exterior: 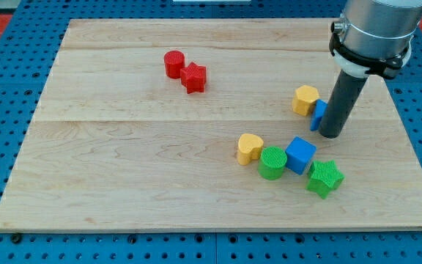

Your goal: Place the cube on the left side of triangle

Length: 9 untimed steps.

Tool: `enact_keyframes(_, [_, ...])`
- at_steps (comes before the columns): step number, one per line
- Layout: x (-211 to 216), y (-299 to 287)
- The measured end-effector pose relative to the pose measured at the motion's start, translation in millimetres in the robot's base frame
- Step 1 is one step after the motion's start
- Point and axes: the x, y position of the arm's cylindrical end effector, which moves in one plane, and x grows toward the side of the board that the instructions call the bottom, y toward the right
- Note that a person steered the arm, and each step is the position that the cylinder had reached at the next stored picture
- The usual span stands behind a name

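The blue cube (300,155) sits right of centre, between a green cylinder (272,163) and a green star (324,178). A second blue block (318,114), mostly hidden behind my rod, is likely the triangle; its shape cannot be made out. It touches a yellow block (306,99) on its left. My tip (332,134) rests on the board right beside that hidden blue block, above and to the right of the cube.
A yellow heart-shaped block (249,148) lies left of the green cylinder. A red cylinder (173,64) and a red star (193,78) touch each other at the upper left of centre. The board's right edge (415,147) is close to the rod.
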Motion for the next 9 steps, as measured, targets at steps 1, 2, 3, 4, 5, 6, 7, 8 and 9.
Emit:
enact_keyframes(1, [5.9, 12.8])
enact_keyframes(2, [30.8, 24.7])
enact_keyframes(3, [78.4, 20.6])
enact_keyframes(4, [89.5, -36.8])
enact_keyframes(5, [74.6, -75.7])
enact_keyframes(6, [54.7, -89.6])
enact_keyframes(7, [31.0, -66.9])
enact_keyframes(8, [31.4, -50.1])
enact_keyframes(9, [32.9, 22.1])
